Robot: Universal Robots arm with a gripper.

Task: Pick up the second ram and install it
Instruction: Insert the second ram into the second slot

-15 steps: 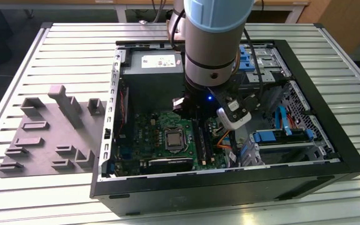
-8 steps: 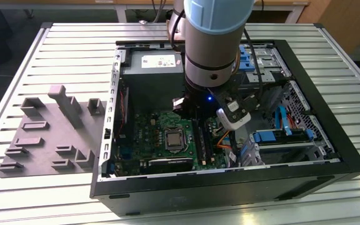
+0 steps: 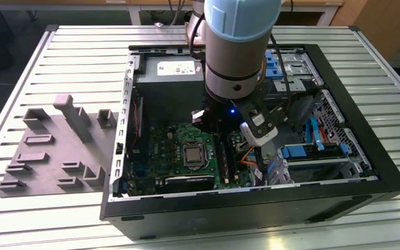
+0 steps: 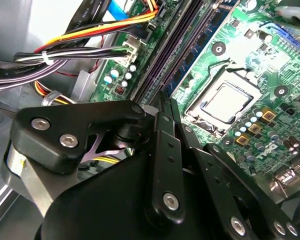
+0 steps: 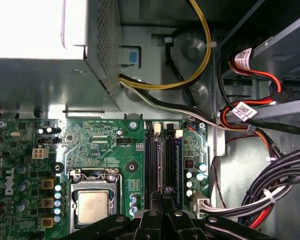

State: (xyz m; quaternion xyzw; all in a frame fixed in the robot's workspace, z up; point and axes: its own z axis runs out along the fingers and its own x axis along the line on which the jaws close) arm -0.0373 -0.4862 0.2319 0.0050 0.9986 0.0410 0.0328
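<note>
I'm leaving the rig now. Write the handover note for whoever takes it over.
End effector: shut, tips low over the long black memory slots of the green motherboard, inside the open case.
Second ram: cannot tell whether it is between the tips or in a slot.
Done: the arm is at the slots.
Left: seating of the stick not confirmed.
Grey holder tray lies outside the case, on the exterior view's left.

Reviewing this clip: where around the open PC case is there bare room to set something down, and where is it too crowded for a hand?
Free: the slatted table beyond the grey holder block, and the strip along the exterior view's right of the computer case. Crowded: inside the case, where the gripper sits over the memory slots beside the CPU socket, with cable bundles alongside.
</note>
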